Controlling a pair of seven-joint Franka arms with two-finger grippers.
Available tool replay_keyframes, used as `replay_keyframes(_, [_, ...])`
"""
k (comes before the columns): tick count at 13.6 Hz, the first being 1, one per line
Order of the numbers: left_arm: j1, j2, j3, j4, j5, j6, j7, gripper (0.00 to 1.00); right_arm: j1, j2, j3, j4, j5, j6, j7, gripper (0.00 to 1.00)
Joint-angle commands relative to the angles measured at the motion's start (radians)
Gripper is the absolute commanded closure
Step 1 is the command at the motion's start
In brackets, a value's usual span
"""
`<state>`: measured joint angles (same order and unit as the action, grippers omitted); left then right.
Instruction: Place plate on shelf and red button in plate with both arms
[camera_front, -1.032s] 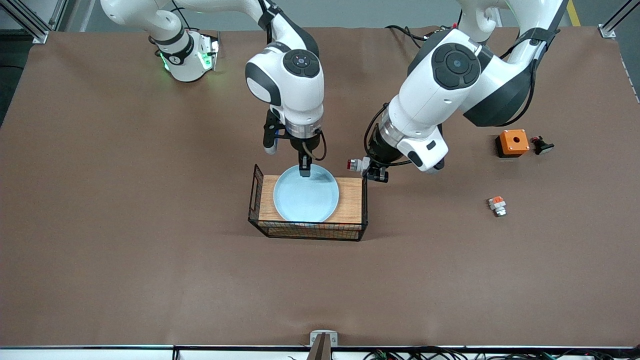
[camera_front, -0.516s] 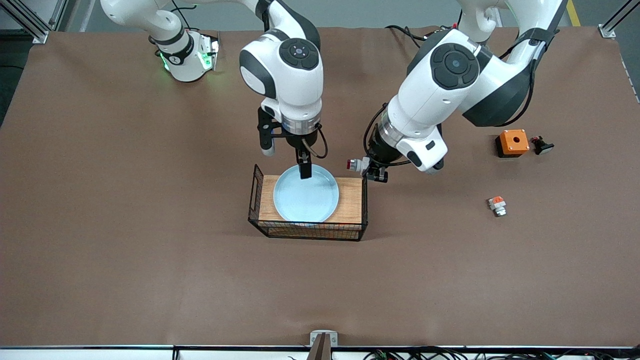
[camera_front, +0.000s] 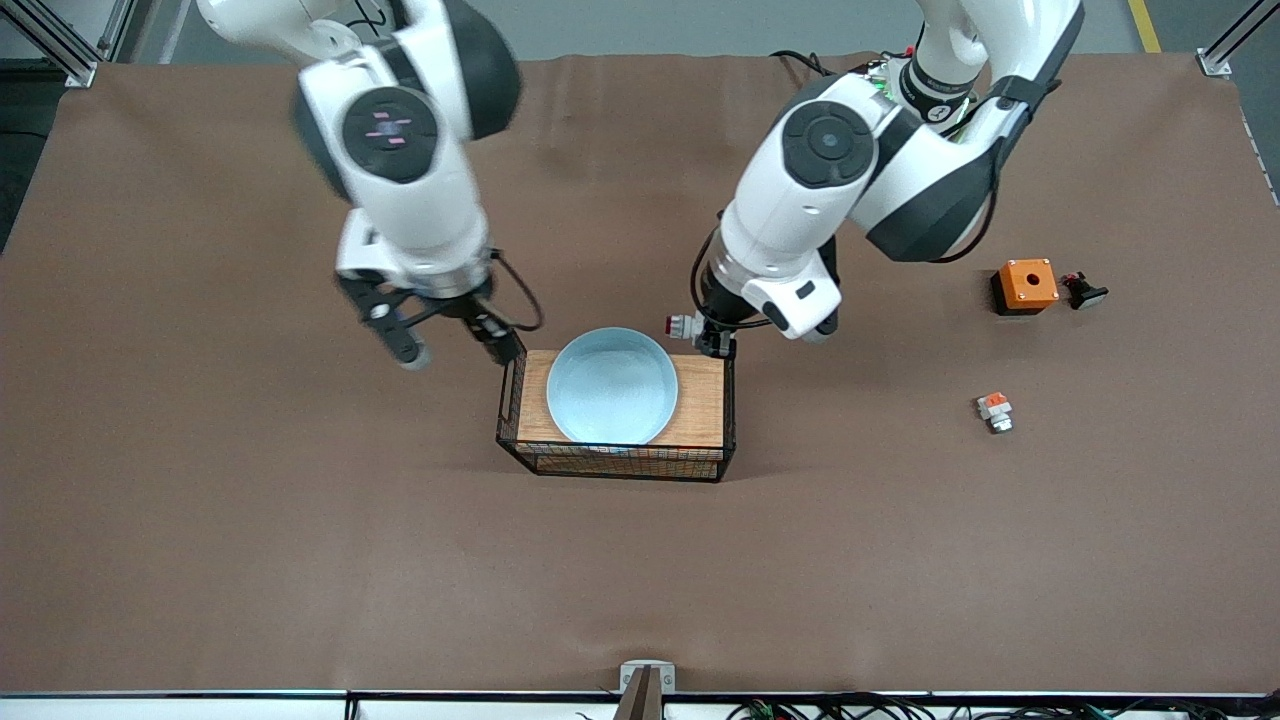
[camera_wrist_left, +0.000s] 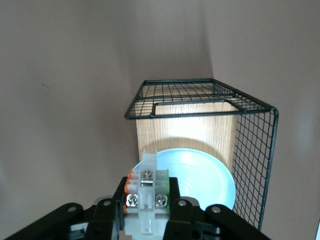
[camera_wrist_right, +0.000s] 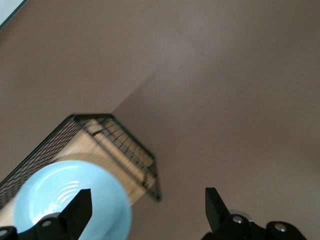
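**Plate on rack, button in left gripper**

We count one plate (camera_front: 612, 386), one rack (camera_front: 706, 402), one red button (camera_front: 684, 325), one orange box (camera_front: 1026, 285), one small white piece with an orange-red block (camera_front: 994, 411), one small black part (camera_front: 1083, 290), and two grippers.

Landmark is the rack. The plate lies flat on its wooden top, roughly centred, its rim reaching both long edges of the wood. Nothing touches the plate.

The left gripper (camera_front: 712, 340) is over the rack's edge toward the left arm's end, clenched on the red button. The button lies sideways in the fingers, red end pointing toward the plate, and sits above the rack's top, just beside the plate's rim. In the left wrist view we see the button (camera_wrist_left: 146, 198) pinched between the fingers (camera_wrist_left: 111, 216), with the plate (camera_wrist_left: 200, 175) just past it.

The right gripper (camera_front: 452, 338) is released, fingers spread wide, holding nothing. It is over bare table just beside the rack's end toward the right arm's side, clear of the plate.

The orange box, black part and white piece lie well apart from the rack, toward the left arm's end.
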<state>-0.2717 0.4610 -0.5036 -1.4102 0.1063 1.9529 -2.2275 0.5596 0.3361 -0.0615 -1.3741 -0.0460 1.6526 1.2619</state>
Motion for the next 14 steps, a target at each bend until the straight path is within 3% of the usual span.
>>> replay_keyframes(1, [-0.085, 0.085, 0.026, 0.103, 0.081, -0.006, -0.093, 0.82, -0.13, -0.057, 0.017, -0.011, 0.044, -0.074, -0.322, 0.0])
replay_keyframes(3, [-0.148, 0.114, 0.068, 0.145, 0.085, 0.0, -0.116, 0.81, -0.232, -0.089, 0.017, -0.013, 0.058, -0.118, -0.552, 0.0])
replay_keyframes(7, [-0.302, 0.198, 0.226, 0.232, 0.079, 0.063, -0.169, 0.78, -0.417, -0.132, 0.014, -0.011, 0.058, -0.195, -0.95, 0.0])
replay_keyframes(12, [-0.319, 0.254, 0.234, 0.232, 0.075, 0.133, -0.17, 0.78, -0.591, -0.135, 0.011, -0.006, 0.038, -0.244, -1.295, 0.0])
replay_keyframes(14, [-0.323, 0.269, 0.237, 0.231, 0.075, 0.173, -0.173, 0.78, -0.627, -0.129, 0.015, 0.018, 0.04, -0.244, -1.305, 0.0])
